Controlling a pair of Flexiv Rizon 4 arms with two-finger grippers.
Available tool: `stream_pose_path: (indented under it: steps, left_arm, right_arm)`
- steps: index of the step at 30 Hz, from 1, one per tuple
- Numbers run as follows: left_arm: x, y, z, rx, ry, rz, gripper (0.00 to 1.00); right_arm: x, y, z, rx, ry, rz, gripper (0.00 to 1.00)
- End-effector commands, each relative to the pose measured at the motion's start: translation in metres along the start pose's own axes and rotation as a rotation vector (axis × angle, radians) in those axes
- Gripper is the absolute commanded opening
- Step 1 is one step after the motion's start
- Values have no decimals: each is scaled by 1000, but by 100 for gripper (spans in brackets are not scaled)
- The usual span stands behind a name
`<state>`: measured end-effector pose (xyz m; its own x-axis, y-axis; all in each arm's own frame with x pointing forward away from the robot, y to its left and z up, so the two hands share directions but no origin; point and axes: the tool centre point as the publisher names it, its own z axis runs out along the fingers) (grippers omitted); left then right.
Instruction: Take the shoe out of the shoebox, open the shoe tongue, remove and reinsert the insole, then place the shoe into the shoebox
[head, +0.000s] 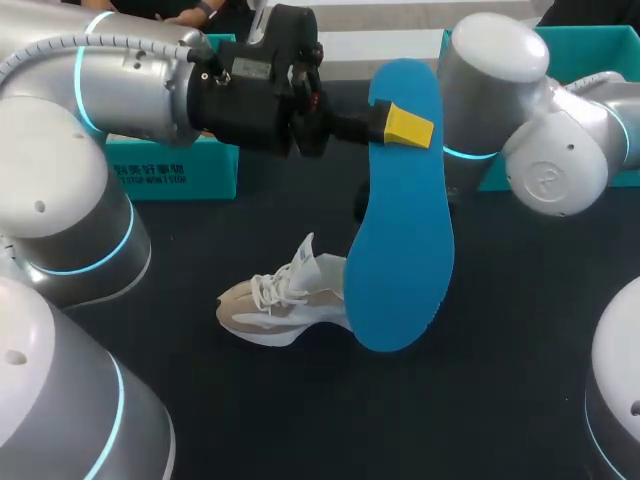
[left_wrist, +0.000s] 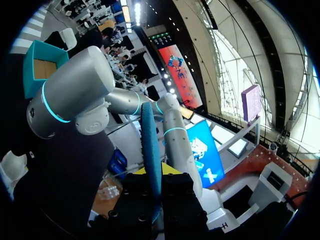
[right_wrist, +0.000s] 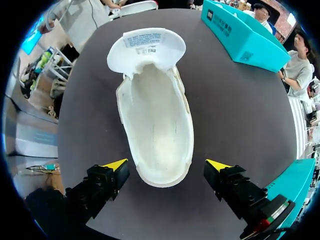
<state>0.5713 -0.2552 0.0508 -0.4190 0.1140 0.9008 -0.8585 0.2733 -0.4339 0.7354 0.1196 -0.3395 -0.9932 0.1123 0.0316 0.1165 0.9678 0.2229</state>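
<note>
The left hand (head: 396, 122) is closed on the blue insole (head: 400, 220) and holds it in the air above the tabletop (head: 500, 400). One yellow tip lies on the near face, and the other finger is hidden behind the insole. In the left wrist view the insole (left_wrist: 150, 145) stands edge-on between the two fingers of this hand (left_wrist: 152, 187).

The shoe (head: 275, 305) lies on the tabletop, below and slightly left of the insole. Its toe points left, and its heel is hidden behind the lower end of the insole.

The long axis of the insole runs almost upright, but the shoe lies flat from left to right. I judge that reinserting depends on this difference: the insole must come down and turn until it lies along the shoe.

The right hand (right_wrist: 166, 166) is nearer to the shoe. It is wide open, one finger on each side of the heel, and holds nothing. The shoe (right_wrist: 157, 125) stretches straight ahead of it — the tongue (right_wrist: 146, 47) is folded back at the far end and the inside is empty.

A teal box (head: 170, 172) stands at far left, and another teal box (head: 600, 60) at far right.
</note>
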Motion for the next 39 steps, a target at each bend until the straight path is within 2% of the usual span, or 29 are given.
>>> stream_pose_path:
  steps: [1, 13, 18, 22, 29, 39]
  left_arm:
    - [0, 1, 1, 1, -2, -1, 0]
    - [0, 1, 1, 1, -2, -1, 0]
    - [0, 1, 1, 1, -2, -1, 0]
    - [0, 1, 1, 1, -2, -1, 0]
    - [0, 1, 1, 1, -2, -1, 0]
    - [0, 1, 1, 1, -2, -1, 0]
  right_arm:
    - [-2, -1, 3, -4, 4, -1, 100]
    - [-2, -1, 3, -4, 4, -1, 100]
    - [-12, 25, 3, 18, 5, 39, 100]
    - [-18, 36, 6, 31, -3, 39, 100]
    - [-27, 42, 22, 40, 0, 18, 100]
    - [-27, 41, 44, 38, 61, 38, 100]
